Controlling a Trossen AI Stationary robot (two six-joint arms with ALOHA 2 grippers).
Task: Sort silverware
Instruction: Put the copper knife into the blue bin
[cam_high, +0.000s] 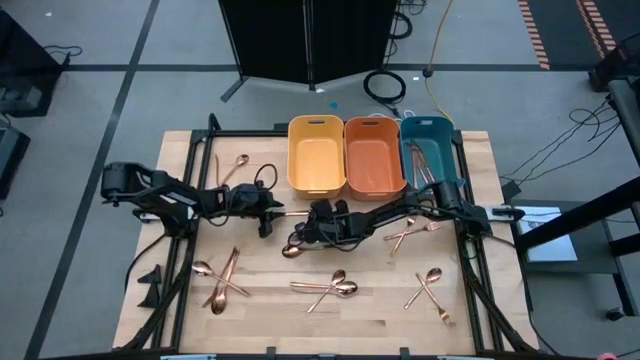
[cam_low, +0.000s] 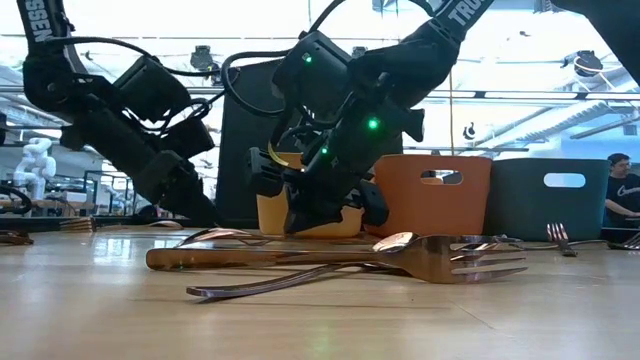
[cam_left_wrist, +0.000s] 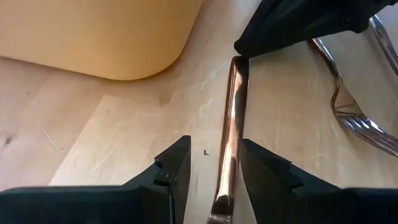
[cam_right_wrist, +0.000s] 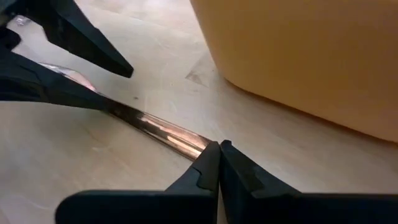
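Observation:
A slender copper piece of silverware (cam_left_wrist: 230, 130) stretches between my two grippers, just in front of the yellow bin (cam_high: 316, 152). My right gripper (cam_right_wrist: 218, 149) is shut on one end of it. My left gripper (cam_left_wrist: 214, 165) is open, with its fingers on either side of the other end. That end runs close along one finger (cam_left_wrist: 264, 174). In the high view the two grippers meet near the table's middle, left gripper (cam_high: 275, 213) facing right gripper (cam_high: 312, 215). Which kind of piece it is stays hidden. My right gripper pinches the end of the piece's handle (cam_right_wrist: 186, 142) between its two fingertips. The fingers slant down from the table's right and lie at a clear angle to the piece, which reaches away toward my left gripper. My left gripper may touch the handle with one finger; I cannot tell.
An orange bin (cam_high: 374, 153) and a teal bin (cam_high: 428, 150) stand right of the yellow one, the teal one holding some silverware. Loose spoons and forks lie at the near left (cam_high: 220, 280), near middle (cam_high: 325, 288), near right (cam_high: 425, 285), far left (cam_high: 235, 168) and under my right arm (cam_high: 410, 232).

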